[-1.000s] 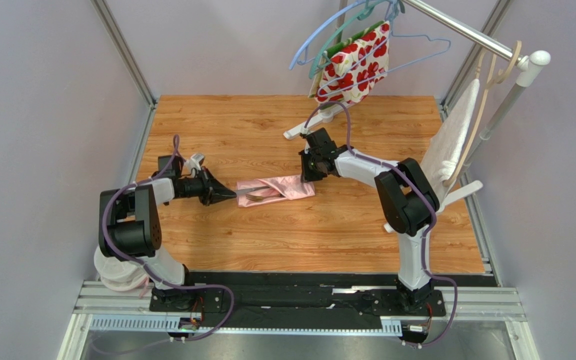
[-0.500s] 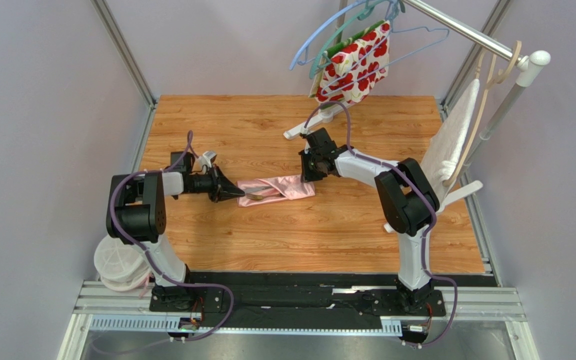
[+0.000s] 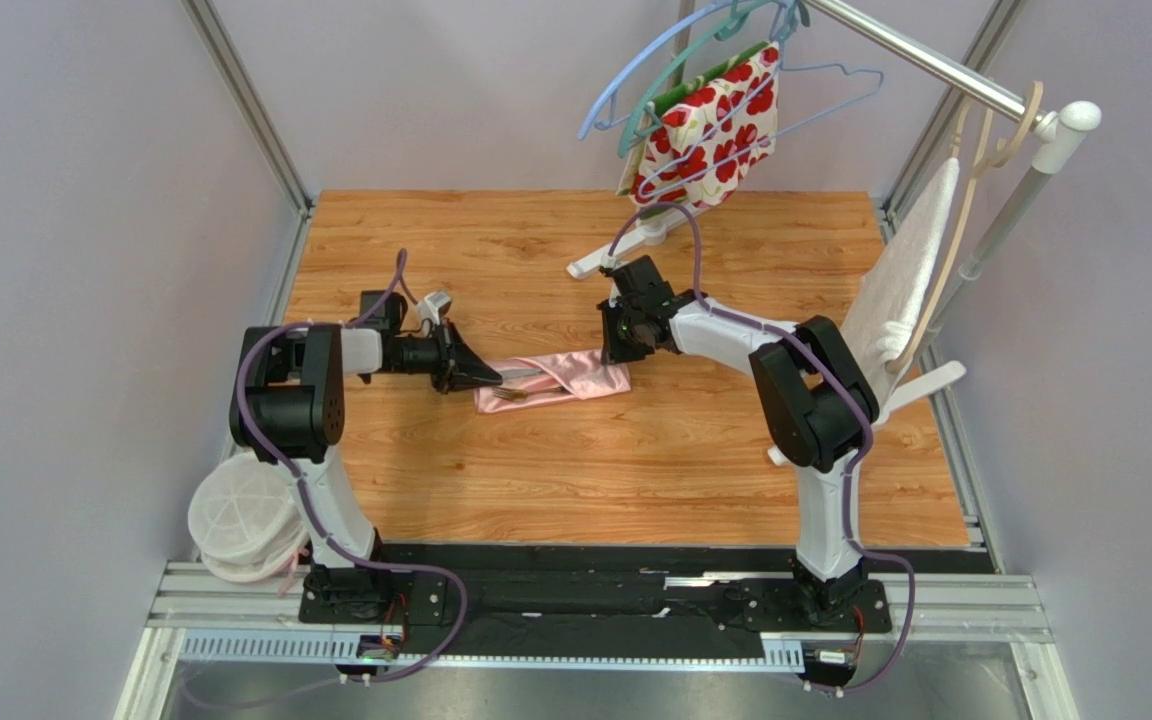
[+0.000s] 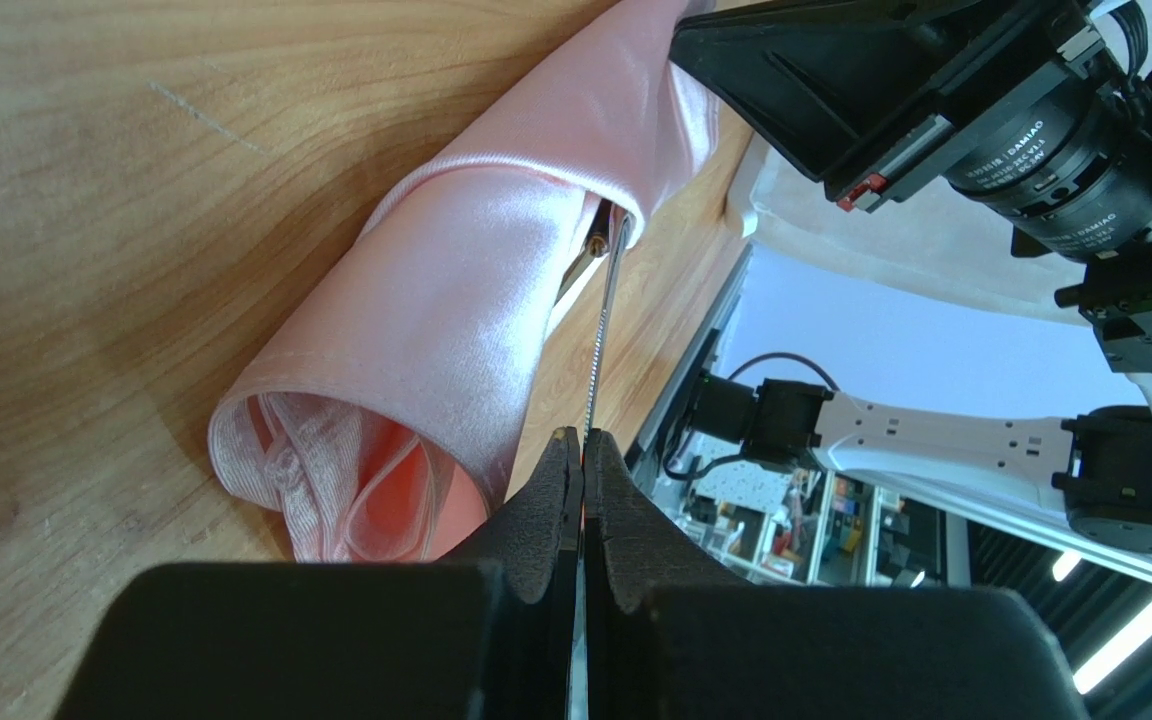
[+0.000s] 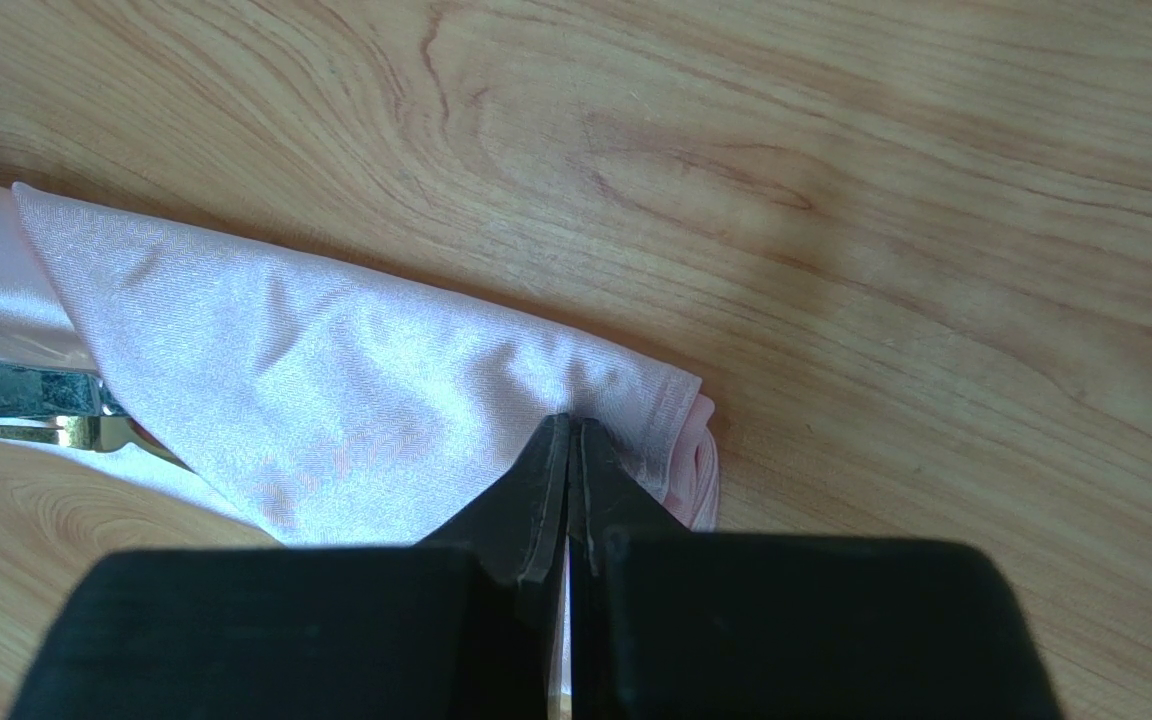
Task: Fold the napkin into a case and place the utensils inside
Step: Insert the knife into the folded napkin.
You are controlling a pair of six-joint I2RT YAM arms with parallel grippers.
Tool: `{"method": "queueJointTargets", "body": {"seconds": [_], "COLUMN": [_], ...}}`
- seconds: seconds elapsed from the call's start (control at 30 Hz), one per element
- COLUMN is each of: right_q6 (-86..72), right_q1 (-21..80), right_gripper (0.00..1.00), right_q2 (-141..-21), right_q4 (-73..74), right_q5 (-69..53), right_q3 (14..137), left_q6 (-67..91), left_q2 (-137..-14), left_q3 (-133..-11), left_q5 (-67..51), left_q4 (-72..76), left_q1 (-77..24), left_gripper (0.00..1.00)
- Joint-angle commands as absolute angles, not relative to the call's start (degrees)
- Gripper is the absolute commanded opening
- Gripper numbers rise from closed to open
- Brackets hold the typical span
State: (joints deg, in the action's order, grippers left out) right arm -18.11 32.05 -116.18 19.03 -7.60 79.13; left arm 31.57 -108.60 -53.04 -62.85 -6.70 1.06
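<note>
Your left tool [image 4: 582,443] pinches the thin dark metal utensil [image 4: 600,338], whose tip sits inside the folded shiny light-pink cloth napkin [image 3: 567,375] mid wooden table [image 3: 612,465]. Your right tool [image 5: 569,428], pressed together, touches the napkin's right end.

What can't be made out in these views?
Left wrist: far end of the held utensil, hidden inside the case; which piece, unclear.
Right wrist: a metal piece, cut off by the left edge and covered by cloth.
Top: case mouth, hidden behind the left end effector; utensils too small.
</note>
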Motion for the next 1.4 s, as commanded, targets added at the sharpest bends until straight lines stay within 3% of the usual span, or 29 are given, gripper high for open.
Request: {"method": "queueJointTargets", "body": {"seconds": [0.0, 0.8, 1.13, 1.37], "right_q6": [-17.66, -17.32, -16.88, -16.96], "right_q1": [32.17, 32.17, 32.17, 32.08], "right_gripper": [0.0, 0.0, 0.0, 0.0], "right_q2": [-117.86, -118.21, -118.04, -118.12], "right_q4": [17.31, 17.32, 17.49, 17.4], "right_q5": [-8.44, -8.88, -8.7, -8.7], "right_q3": [79.45, 79.54, 79.36, 79.28], "left_q6": [28.3, 25.32, 25.14, 23.65], "left_q2": [-110.39, -115.4, -113.29, -110.66], "left_q3": [-55.98, -62.75, -63.98, -65.3], "left_q5": [-59.59, -52.48, -50.36, -50.1], "left_q4": [-7.64, -18.18, -22.5, -26.44], "left_q1": [0.18, -2.11, -2.02, -0.53], "left_gripper": [0.0, 0.0, 0.29, 0.45]}}
